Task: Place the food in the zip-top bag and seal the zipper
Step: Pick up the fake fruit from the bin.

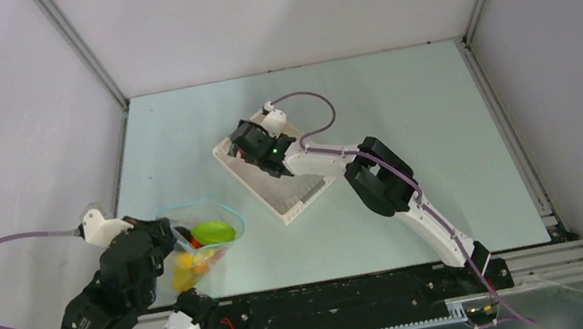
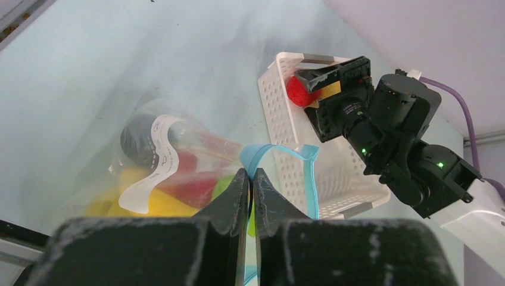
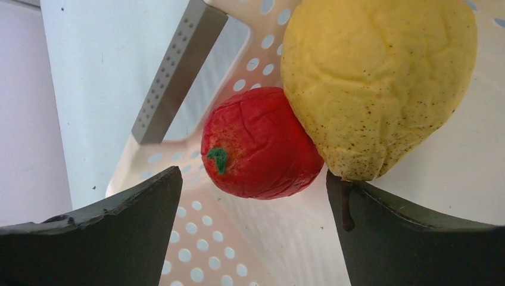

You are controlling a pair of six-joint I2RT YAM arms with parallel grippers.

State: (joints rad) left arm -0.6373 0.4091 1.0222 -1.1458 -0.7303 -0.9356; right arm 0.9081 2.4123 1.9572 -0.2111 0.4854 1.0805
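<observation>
The clear crinkly plastic bag (image 2: 86, 173) had a thin light-blue zipper strip (image 2: 310, 179) and a white label patch (image 2: 156, 170). The toy pieces (image 2: 193, 186) inside showed red, yellow, green and black. The white plastic basket (image 2: 277, 113) was dotted with round holes. The wrinkled red toy apple (image 3: 256, 146) bore a green mark, and the yellow toy pear (image 3: 381, 83) had brown speckles.

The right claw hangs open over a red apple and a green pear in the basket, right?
Not green: the right wrist view shows a yellow pear. The right claw is open over it and the red apple in the basket.
</observation>
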